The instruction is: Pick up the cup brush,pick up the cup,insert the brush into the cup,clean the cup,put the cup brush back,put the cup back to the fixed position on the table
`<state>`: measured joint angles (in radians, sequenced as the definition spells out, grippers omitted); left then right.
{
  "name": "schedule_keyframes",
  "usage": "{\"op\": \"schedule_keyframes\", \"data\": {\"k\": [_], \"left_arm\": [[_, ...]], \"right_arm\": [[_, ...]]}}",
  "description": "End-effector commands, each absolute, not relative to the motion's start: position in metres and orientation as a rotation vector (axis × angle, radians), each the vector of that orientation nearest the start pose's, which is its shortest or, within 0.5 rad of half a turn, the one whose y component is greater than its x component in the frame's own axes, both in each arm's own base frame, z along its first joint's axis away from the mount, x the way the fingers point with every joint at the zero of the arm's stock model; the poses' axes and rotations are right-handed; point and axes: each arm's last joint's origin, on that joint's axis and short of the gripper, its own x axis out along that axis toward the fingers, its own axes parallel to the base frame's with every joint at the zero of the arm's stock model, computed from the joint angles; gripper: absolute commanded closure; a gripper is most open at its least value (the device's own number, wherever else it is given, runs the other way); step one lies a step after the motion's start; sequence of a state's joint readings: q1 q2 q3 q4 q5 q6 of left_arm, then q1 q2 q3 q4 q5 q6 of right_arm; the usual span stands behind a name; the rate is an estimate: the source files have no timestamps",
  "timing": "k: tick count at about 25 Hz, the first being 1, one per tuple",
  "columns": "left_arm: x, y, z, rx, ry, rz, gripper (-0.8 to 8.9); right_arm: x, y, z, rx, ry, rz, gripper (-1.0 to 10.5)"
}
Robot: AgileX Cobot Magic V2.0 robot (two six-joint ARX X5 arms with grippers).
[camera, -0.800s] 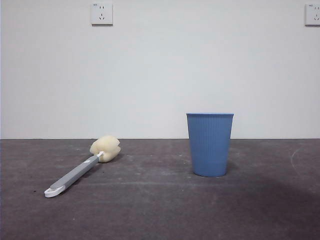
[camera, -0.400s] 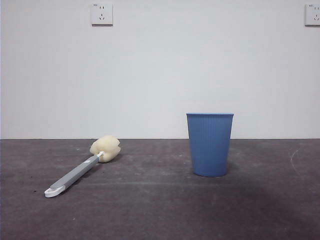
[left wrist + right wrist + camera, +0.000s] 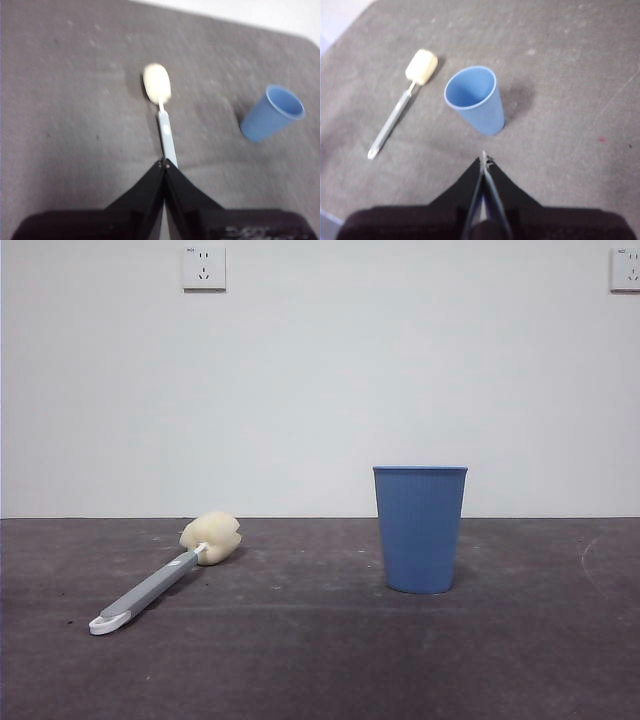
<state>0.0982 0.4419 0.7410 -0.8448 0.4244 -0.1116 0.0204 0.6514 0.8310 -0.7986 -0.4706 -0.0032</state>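
Observation:
The cup brush (image 3: pixel 160 580) lies flat on the table (image 3: pixel 320 660) at the left, cream sponge head toward the wall, white looped end nearest the camera. The blue ribbed cup (image 3: pixel 420 528) stands upright, right of the middle. No arm shows in the front view. From high above, my left gripper (image 3: pixel 164 164) is shut and empty over the brush (image 3: pixel 161 110) handle, with the cup (image 3: pixel 272 113) off to one side. My right gripper (image 3: pixel 484 159) is shut and empty, hovering well above the cup (image 3: pixel 476 99), whose open mouth I see; the brush (image 3: pixel 402 102) lies beside it.
A white wall rises behind the table with an outlet (image 3: pixel 204 268) at the upper left and another outlet (image 3: pixel 625 268) at the upper right. A faint pale arc (image 3: pixel 590 560) marks the table at the right.
The dark shadow on the table's right front has faded away. Brush and cup have not moved.

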Motion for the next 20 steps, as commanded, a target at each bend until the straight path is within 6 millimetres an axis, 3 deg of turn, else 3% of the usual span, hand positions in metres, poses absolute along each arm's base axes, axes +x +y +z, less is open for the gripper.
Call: {"op": "schedule_keyframes", "data": {"k": [1,12,13,14,17,18,20], "left_arm": [[0.0790,-0.0051,0.3040,-0.192,0.598,-0.342,8.20],[0.0763,-0.0059,0.3080,-0.164,0.711,-0.381,8.13],[0.0763,-0.0060,0.3080,-0.164,0.711,-0.382,8.03],[0.0763,-0.0060,0.3080,-0.164,0.711,-0.382,7.46],[0.0763,-0.0060,0.3080,-0.168,0.712,-0.381,2.44],[0.0763,-0.0060,0.3080,-0.168,0.712,-0.381,2.15],[0.0763,-0.0062,0.3082,-0.171,0.710,-0.389,2.16]], "right_arm": [[0.1153,0.0158,0.3220,0.067,0.627,0.505,9.6],[0.1142,0.0164,0.3295,0.060,0.676,0.515,9.4],[0.1142,0.0164,0.3295,0.060,0.676,0.515,9.0],[0.1142,0.0164,0.3295,0.060,0.676,0.515,8.1],[0.1142,0.0164,0.3295,0.064,0.677,0.514,5.0],[0.1142,0.0164,0.3295,0.064,0.677,0.514,4.3],[0.1142,0.0164,0.3295,0.065,0.678,0.513,4.1]]}}
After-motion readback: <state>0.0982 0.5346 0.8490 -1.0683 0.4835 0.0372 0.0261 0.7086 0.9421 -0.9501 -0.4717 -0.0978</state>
